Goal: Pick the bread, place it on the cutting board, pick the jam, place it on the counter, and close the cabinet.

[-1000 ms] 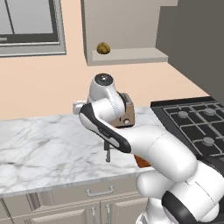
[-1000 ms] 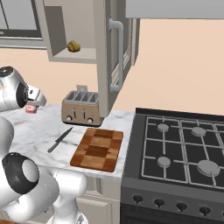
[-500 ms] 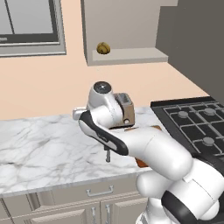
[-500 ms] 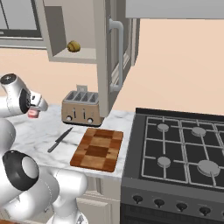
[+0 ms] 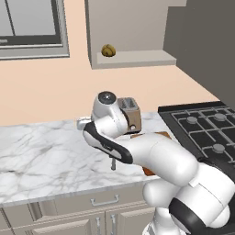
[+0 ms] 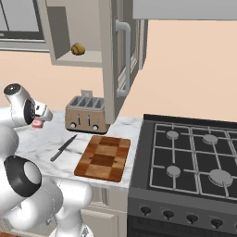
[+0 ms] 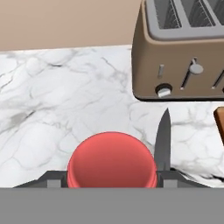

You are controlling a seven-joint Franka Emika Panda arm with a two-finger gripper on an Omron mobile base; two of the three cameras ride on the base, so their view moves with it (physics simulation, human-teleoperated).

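While the gripper (image 7: 111, 177) is sitting at the bottom centre of the hand view, its jaws are pressing in on both sides of the jam (image 7: 112, 160), so the red jar is looking firmly held between them. From the right base view the jam (image 6: 37, 123) is showing as a small red spot at the middle left, hanging above the counter (image 6: 41, 141) and apparently not yet resting on it. Just past the jar a knife (image 7: 162, 139) is lying on the marble, blade pointing up the frame toward the toaster (image 7: 181, 52) at the upper right. Further out, the cutting board (image 6: 103, 158) is lying at the centre of the right base view, and no bread is on it. That loaf, the bread (image 6: 77, 48), is sitting up on the shelf of the cabinet (image 6: 107, 60) at the upper left, whose door is standing wide open. So, as I'm reading it, the jam is only on its way down; setting it on the counter, moving the bread to the board and shutting the cabinet are all remaining.
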